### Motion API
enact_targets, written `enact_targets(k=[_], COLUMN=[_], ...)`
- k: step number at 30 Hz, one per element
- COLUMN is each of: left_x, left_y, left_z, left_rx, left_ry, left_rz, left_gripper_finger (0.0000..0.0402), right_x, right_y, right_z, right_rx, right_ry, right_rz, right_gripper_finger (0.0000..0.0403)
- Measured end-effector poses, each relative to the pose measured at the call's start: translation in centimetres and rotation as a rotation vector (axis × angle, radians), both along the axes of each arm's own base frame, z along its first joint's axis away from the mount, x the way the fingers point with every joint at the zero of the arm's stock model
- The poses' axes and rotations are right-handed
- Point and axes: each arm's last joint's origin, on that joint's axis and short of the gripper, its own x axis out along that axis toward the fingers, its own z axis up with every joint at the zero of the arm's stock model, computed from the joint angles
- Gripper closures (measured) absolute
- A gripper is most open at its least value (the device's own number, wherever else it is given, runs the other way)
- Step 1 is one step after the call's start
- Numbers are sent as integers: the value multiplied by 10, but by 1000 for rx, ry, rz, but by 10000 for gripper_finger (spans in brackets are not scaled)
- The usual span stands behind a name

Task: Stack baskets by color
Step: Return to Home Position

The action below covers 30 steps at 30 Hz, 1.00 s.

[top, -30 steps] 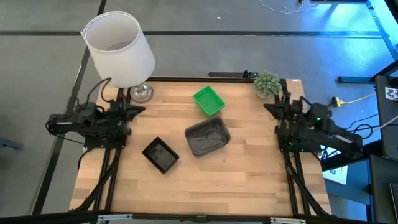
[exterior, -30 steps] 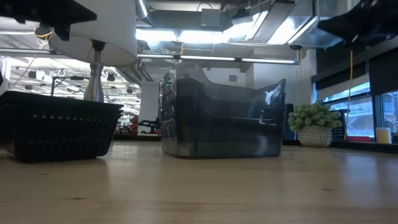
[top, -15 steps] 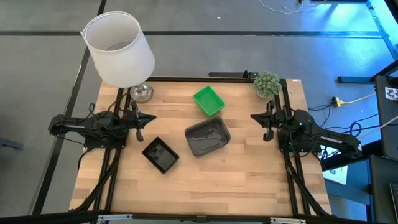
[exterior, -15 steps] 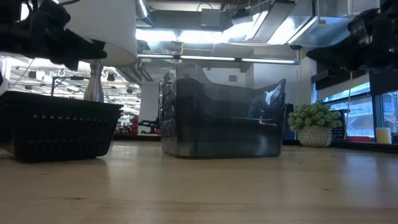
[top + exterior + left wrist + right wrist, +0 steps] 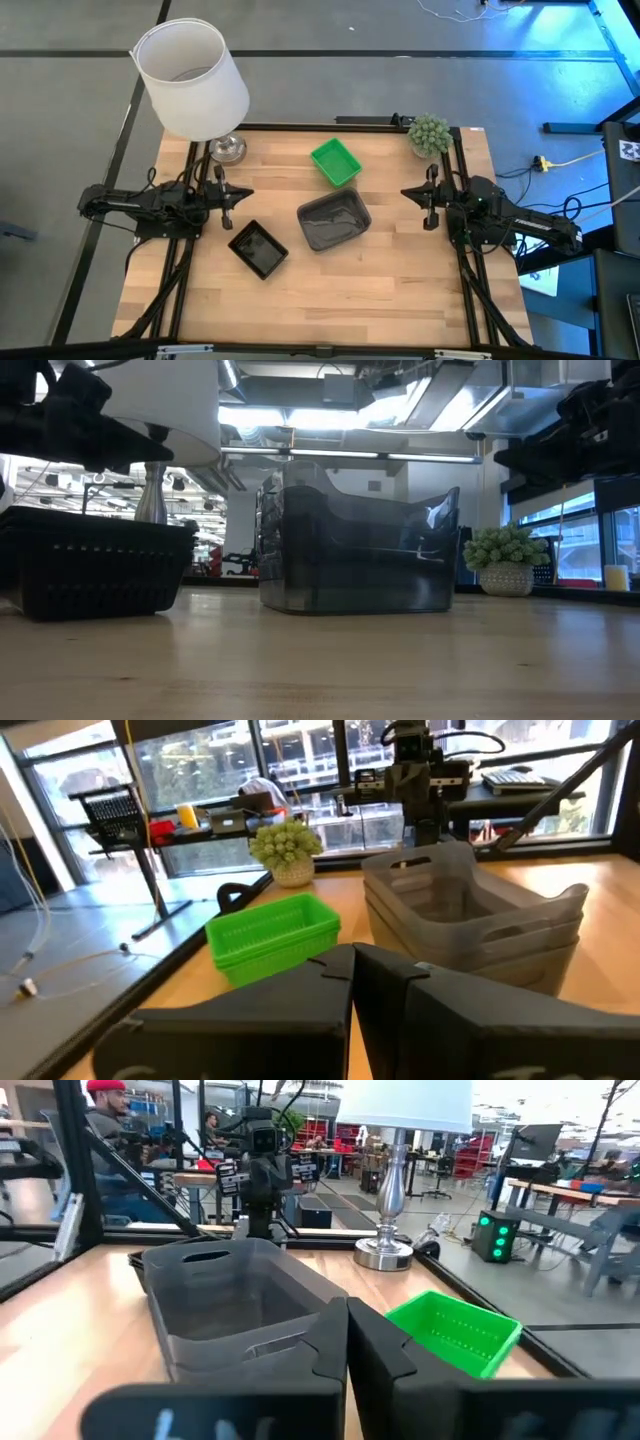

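– green baskets (image 5: 335, 162), where do they sit?
– upper centre of the high view, stacked, well apart from both grippers. grey baskets (image 5: 333, 220) at centre, black basket (image 5: 259, 248) lower left of them.
– and the fingers?
– left gripper (image 5: 228, 195) centre left, right gripper (image 5: 428, 195) centre right, both pressed together, holding nothing.

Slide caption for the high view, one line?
Green stack, grey stack and black basket sit mid-table; left gripper and right gripper shut, one at each side.
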Motion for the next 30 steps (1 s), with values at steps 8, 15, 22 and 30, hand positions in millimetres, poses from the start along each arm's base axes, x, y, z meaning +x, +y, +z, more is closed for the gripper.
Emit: enact_targets(k=[8,15,22,30], left_x=[0,0,0,0], left_y=[1,1,1,1], left_z=[0,0,0,0], left_rx=[121,127,127,126], left_ry=[39,42,43,43], left_rz=[40,39,39,38], left_gripper_finger=[401,402,401,401], right_x=[0,0,0,0], right_y=[0,0,0,0], right_z=[0,0,0,0], right_rx=[25,27,26,25], right_ry=[-1,-1,-1,-1], right_rz=[-15,-15,-15,-16], right_gripper_finger=[392,391,391,391])
